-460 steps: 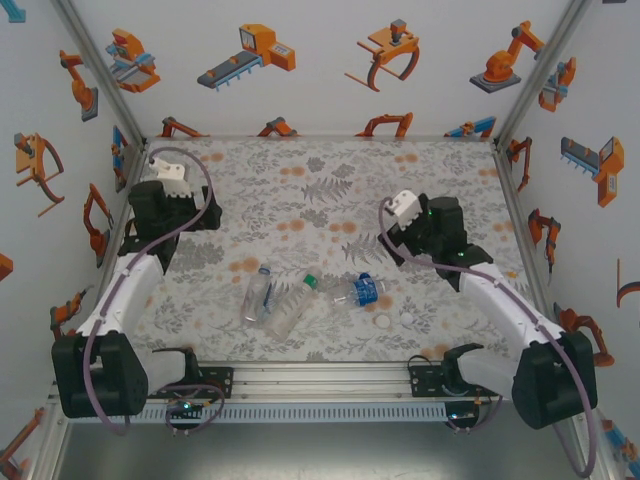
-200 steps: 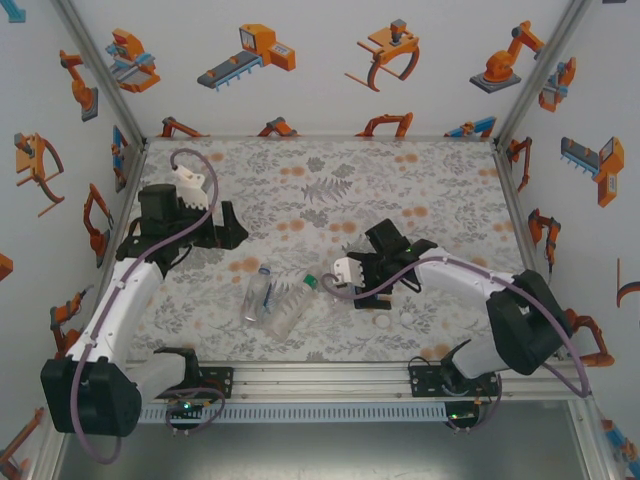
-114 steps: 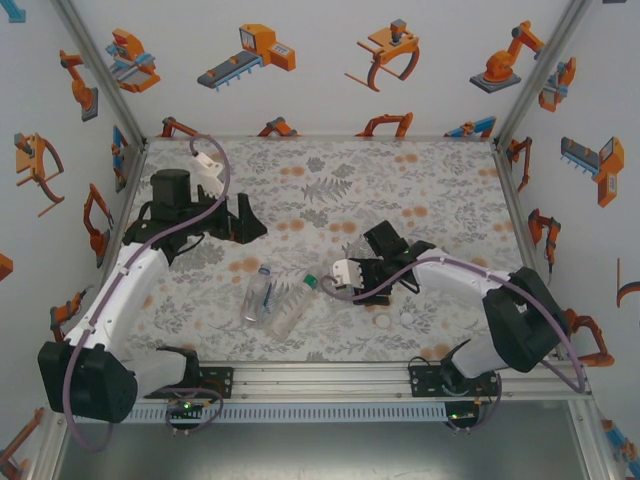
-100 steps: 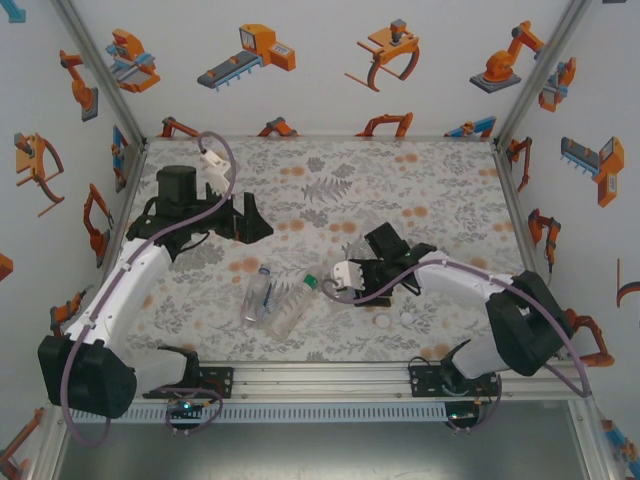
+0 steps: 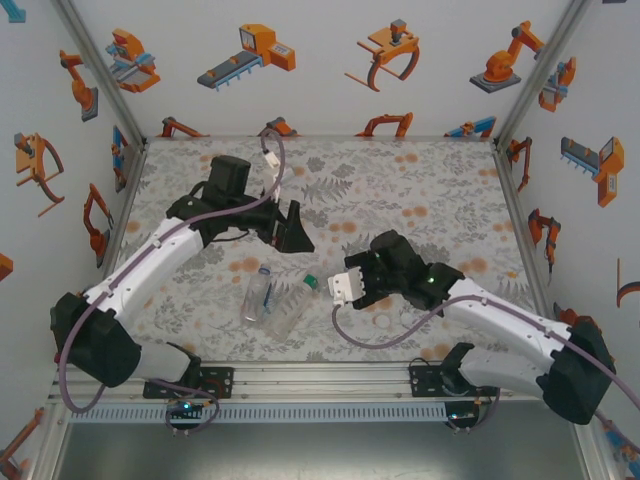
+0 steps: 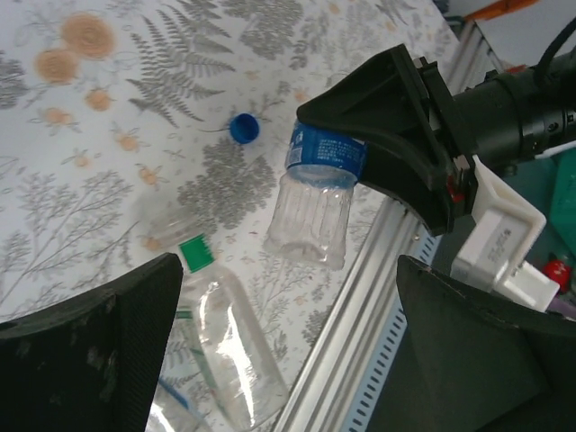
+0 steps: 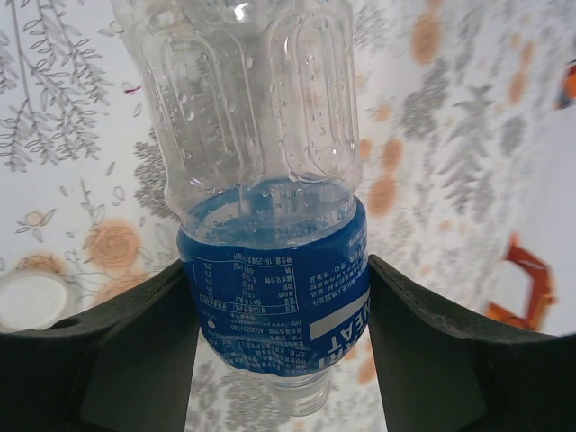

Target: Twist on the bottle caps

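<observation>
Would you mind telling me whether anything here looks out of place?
The green-capped bottle and the bottle beside it lie flat on their sides, and a blue cap sits loose on the table; nothing looks spilled.

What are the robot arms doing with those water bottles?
The right arm has its jaws closed on the blue-labelled bottle, which looks lifted off the flowery table. The left arm hovers nearby with its jaws wide open, holding nothing. Two more bottles lie on the table: a clear bottle and a green-capped bottle. A blue cap and a white cap lie loose on the table, not yet screwed on.
</observation>
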{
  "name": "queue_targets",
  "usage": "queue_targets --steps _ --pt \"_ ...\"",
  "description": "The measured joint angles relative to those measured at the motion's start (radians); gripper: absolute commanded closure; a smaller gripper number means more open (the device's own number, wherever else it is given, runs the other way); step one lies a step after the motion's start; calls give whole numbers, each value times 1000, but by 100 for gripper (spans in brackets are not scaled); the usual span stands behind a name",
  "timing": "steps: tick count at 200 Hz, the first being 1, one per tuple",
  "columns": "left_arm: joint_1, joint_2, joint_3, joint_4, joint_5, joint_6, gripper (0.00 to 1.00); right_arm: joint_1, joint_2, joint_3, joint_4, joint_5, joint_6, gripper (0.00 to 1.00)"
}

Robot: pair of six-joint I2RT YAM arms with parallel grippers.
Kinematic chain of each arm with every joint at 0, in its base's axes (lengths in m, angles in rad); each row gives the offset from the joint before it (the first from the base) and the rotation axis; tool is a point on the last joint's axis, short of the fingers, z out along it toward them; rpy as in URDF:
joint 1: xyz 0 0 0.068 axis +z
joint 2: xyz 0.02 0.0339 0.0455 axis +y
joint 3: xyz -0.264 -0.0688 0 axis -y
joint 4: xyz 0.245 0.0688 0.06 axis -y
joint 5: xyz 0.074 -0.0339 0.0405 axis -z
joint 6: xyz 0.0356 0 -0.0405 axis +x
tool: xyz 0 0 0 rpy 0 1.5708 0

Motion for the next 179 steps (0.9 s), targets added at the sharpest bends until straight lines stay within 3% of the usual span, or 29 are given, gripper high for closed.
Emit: queue_targets --steps 52,101,179 --pt "-131 80 49 -33 48 -34 5 98 -93 3 11 121 -75 55" --pt "-196 160 77 -77 60 -37 7 148 -102 47 11 161 -104 55" --pt "-242 254 136 -204 76 6 25 193 -99 91 29 188 -138 55"
